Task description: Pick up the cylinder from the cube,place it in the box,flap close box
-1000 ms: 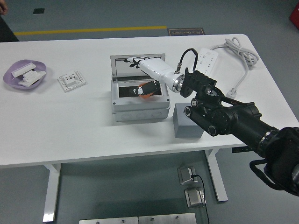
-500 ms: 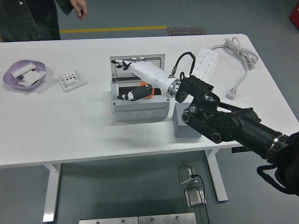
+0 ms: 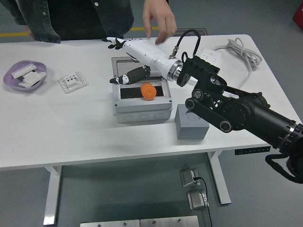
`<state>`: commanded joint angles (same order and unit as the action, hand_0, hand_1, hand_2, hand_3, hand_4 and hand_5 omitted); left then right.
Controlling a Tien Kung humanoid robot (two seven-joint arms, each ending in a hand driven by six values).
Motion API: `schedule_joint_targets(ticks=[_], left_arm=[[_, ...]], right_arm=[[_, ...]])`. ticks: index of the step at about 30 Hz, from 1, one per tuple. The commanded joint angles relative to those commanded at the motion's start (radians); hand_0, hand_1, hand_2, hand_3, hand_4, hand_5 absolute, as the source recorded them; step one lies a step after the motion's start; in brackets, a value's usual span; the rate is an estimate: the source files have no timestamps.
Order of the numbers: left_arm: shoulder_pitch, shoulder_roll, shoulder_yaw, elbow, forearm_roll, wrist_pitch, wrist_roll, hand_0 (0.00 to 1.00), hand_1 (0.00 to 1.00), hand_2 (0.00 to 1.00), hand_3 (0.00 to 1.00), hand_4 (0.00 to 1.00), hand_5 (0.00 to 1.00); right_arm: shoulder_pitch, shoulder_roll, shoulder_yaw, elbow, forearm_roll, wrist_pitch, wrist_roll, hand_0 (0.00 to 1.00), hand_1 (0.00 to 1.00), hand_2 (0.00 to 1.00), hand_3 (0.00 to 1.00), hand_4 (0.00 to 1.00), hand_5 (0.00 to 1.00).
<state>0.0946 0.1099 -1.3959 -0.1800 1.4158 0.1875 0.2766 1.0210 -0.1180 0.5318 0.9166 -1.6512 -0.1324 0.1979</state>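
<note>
Since the earlier frames the right hand [image 3: 127, 59] has lifted out of the box [image 3: 142, 100] and swung up toward 11 o'clock, leaving the orange cylinder [image 3: 148, 91] lying inside the box's dark opening, and a person has come to the table's far side. That right hand now hovers above the box's raised lid [image 3: 124, 61], its white forearm running back toward 4 o'clock to the black arm; the fingers are spread loosely and hold nothing, with the dark thumb [image 3: 132, 74] hanging down over the box's rear edge. The cylinder sits toward the box's right half, apart from the hand. A grey cube [image 3: 190, 125] stands on the white table [image 3: 71, 127] just beside the box at its 4 o'clock, with nothing on top. At 12 o'clock the person's hand [image 3: 159, 18] hangs over the far table edge, fingers pointing down, near the robot's forearm. Toward 9 o'clock lie a white socket plate [image 3: 72, 81] and a purple dish [image 3: 23, 75] holding white parts. A power strip [image 3: 210, 56] with its coiled cable lies at 2 o'clock.
</note>
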Motion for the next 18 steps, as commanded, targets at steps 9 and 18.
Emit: schedule_joint_targets(ticks=[9, 18], left_arm=[[-0.003, 0.007, -0.009, 0.000, 0.010, -0.001, 0.004, 0.630, 0.647, 0.604, 0.610, 0.651, 0.249], [-0.012, 0.013, 0.005, 0.000, 0.000, -0.002, 0.003, 0.630, 0.646, 0.604, 0.609, 0.650, 0.249]], right_arm=[[0.040, 0.045, 0.008, -0.166, 0.035, 0.018, 0.006, 0.842, 0.799, 0.815, 0.998, 0.921, 0.486], [0.061, 0.084, 0.010, -0.267, 0.050, 0.020, 0.008, 0.879, 0.831, 0.829, 0.994, 0.956, 0.672]])
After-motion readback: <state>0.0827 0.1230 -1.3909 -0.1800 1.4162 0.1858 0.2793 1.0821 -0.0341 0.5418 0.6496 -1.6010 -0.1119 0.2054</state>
